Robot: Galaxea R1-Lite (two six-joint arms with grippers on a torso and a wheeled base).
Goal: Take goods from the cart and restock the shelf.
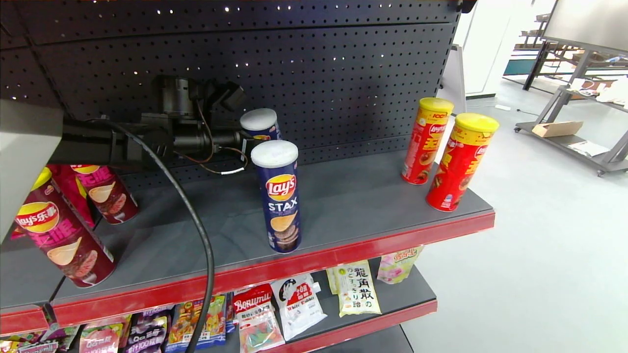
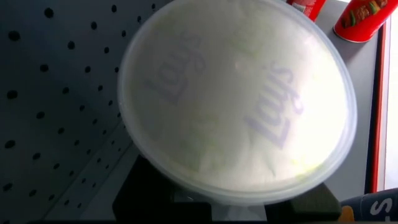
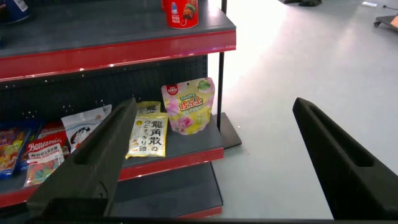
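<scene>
Matte grey shelf (image 1: 353,206) backed by perforated pegboard (image 1: 343,73). At the shelf's back, the left hand (image 1: 248,142) is closed on a cylindrical blue can (image 1: 262,128) with a frosted plastic lid. The right hand (image 3: 217,168), its black wedge-shaped fingers spread wide and empty, is before the shelf's lower tiers.

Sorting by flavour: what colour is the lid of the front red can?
Yellow lid on the front red can; the head view shows it best.
</scene>
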